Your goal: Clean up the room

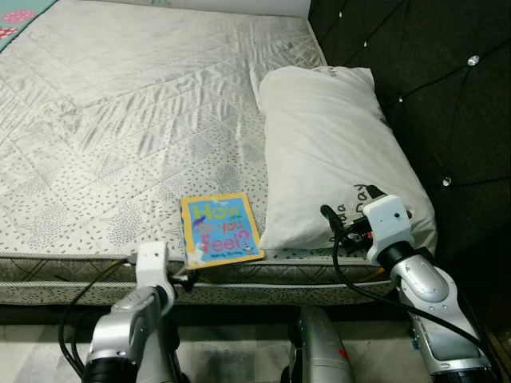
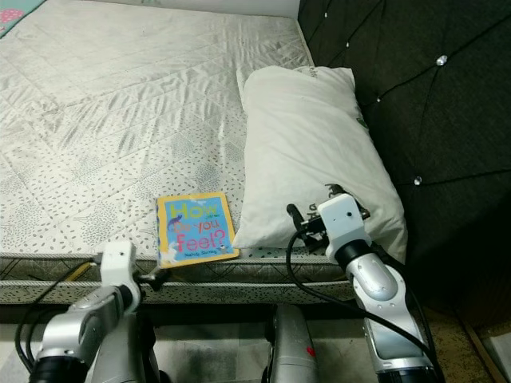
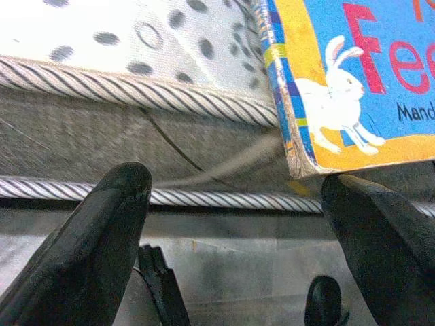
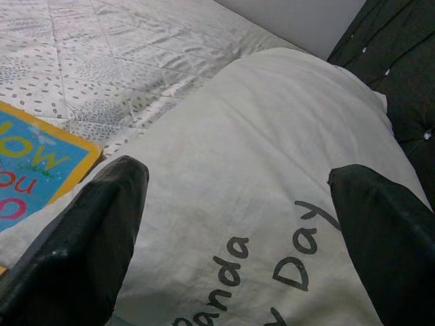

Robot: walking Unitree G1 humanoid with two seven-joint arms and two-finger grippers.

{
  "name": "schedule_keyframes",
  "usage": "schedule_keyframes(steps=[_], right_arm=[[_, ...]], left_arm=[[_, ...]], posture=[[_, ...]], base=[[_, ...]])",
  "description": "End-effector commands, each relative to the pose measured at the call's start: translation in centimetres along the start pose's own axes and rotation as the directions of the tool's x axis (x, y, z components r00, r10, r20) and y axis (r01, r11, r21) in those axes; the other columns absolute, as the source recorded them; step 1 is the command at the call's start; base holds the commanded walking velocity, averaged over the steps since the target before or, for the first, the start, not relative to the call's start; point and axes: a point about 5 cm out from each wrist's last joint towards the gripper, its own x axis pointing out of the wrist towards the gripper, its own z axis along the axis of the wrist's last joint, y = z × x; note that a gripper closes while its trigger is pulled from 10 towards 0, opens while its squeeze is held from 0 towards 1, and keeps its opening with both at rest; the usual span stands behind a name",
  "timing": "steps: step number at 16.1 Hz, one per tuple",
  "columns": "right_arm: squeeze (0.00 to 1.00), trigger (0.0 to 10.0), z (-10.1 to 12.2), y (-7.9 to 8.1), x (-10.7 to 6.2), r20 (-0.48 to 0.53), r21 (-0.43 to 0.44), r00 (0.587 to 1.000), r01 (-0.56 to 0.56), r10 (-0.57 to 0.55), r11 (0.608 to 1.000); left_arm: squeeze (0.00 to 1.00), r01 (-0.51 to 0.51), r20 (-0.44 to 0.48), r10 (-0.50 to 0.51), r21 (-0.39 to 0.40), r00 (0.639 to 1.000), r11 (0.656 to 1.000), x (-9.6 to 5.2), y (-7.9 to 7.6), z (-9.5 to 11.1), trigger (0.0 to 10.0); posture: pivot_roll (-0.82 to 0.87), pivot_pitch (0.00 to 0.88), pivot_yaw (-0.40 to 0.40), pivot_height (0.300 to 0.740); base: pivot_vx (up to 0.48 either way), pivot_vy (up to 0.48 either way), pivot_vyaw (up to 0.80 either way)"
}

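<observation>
1. Book (image 1: 220, 229) is lying flat at the near edge of the bed (image 1: 120, 120), its lower corner hanging slightly over the mattress piping, just beside the pillow (image 1: 335, 152).
2. Left gripper (image 3: 234, 197) is hovering below and in front of that overhanging corner, fingers (image 3: 102, 231) spread wide and holding nothing; one finger is sitting right under the book's corner.
3. Right gripper (image 4: 238, 204) is facing the pillow's near end, fingers likewise spread and empty, not visibly touching the fabric.
4. Judging from this, the book is looking like the step in hand; doing it well probably means rising to the cover's level and closing on the overhanging edge, since the rest is lying flush on the mattress with no gap for a finger.
5. Dark tufted headboard (image 1: 415, 72) is standing behind the pillow.
6. Hard to read: the book's far edge in the wrist view is being cut off, the pillow's printed words are showing only partly, and the floor under the bed is lying in shadow.
</observation>
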Motion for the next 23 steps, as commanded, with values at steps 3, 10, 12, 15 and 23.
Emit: schedule_keyframes(steps=[3,10,12,15,23], right_arm=[[0.00,10.0,0.4,-0.4,-0.2,0.007,-0.004,1.000,0.008,-0.008,1.000],[0.00,10.0,0.2,-0.6,-0.4,0.002,-0.006,1.000,0.018,-0.018,1.000],[0.00,10.0,0.2,-0.6,-0.5,0.001,-0.006,1.000,0.020,-0.020,1.000],[0.00,10.0,0.1,-0.7,-0.5,-0.002,-0.007,1.000,0.023,-0.023,1.000],[0.00,10.0,0.4,-0.7,-0.3,0.009,0.012,0.999,0.041,-0.041,0.999]], left_arm=[[0.45,-0.025,0.021,0.025,0.005,0.999,1.000,0.7,0.7,0.7,10.0],[0.44,-0.108,0.077,0.108,-0.004,0.991,0.994,1.0,3.3,2.6,10.0],[0.44,-0.130,0.090,0.130,-0.006,0.987,0.992,1.0,3.9,3.1,10.0],[0.44,-0.155,0.094,0.155,-0.012,0.983,0.988,1.1,4.8,3.4,10.0],[0.45,-0.194,0.177,0.198,-0.035,0.964,0.980,0.7,5.1,4.3,10.0]], posture=[[-0.25,0.102,-0.082,0.572],[-0.25,0.098,-0.075,0.572],[-0.25,0.097,-0.074,0.572],[-0.26,0.096,-0.072,0.572],[-0.26,0.084,-0.066,0.572]], base=[[0.000,0.000,0.00],[0.000,0.000,0.00],[0.000,0.000,0.00],[0.000,0.000,0.00],[0.000,0.000,0.00]])
